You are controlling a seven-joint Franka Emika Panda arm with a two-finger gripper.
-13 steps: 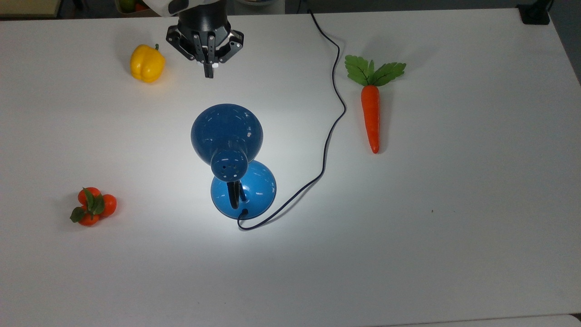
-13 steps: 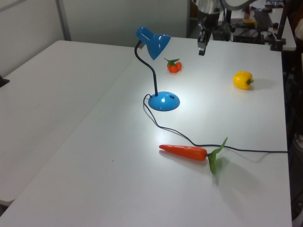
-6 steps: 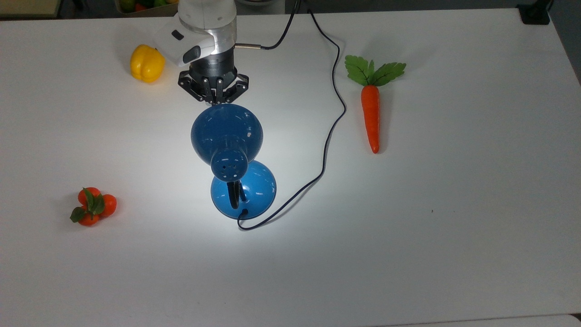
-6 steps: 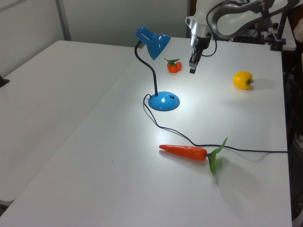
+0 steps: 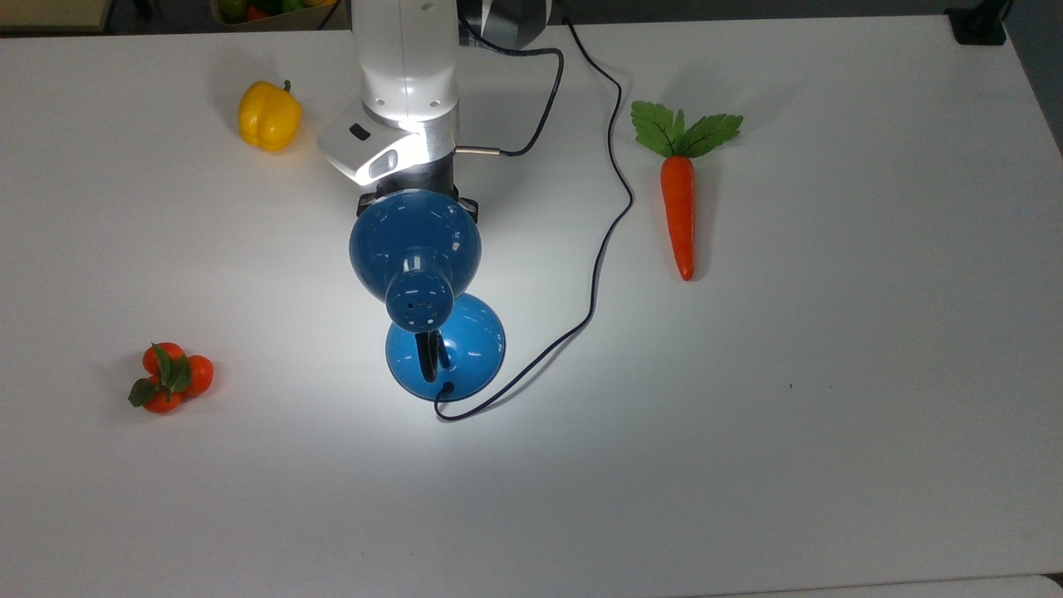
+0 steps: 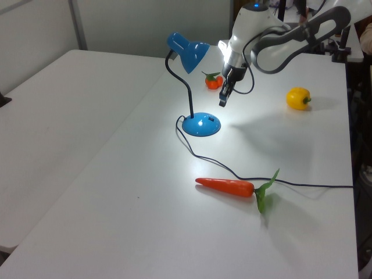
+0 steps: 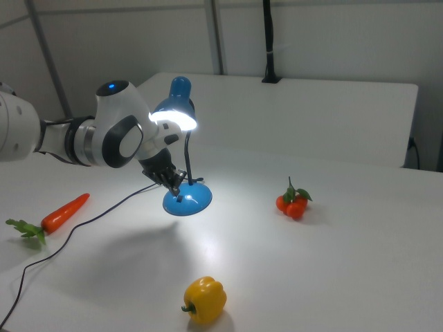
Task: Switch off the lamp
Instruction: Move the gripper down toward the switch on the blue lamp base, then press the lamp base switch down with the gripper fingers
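Lamplight pools on a smooth white desk [image 5: 830, 415] around the lamp [image 5: 415, 249], a glossy blue fixture whose domed shade, pierced with small vent holes at its narrow cap, leans out from a curved black neck [image 6: 187, 93] over a round, shallow-domed blue base [image 6: 201, 125]. The bulb is lit, and the shade's mouth glows white in the right view [image 7: 173, 119]. A thin black cord [image 5: 610, 166] leaves the base and snakes across the desk away from the lamp. The robot's white, rounded arm [image 5: 404, 75] reaches in beside the lamp, and its dark metal pincer [image 6: 223, 97] hangs under the shade's rim, just above the base on the side away from the neck; it does not touch the base. In the left view the slim fingers appear pressed together, so the pincer looks clenched on nothing. In the top view the shade covers most of the pincer. Around the lamp lie plastic-looking toy foods: a waxy yellow bell pepper [image 5: 268, 115] beyond the arm, well apart from the lamp; a long tapered orange carrot [image 5: 678, 208] with flat green leaves on the far side of the cord; and a tight cluster of small orange-red tomatoes [image 5: 170, 378] with dark green leaves, well apart from the base on the side opposite the carrot.
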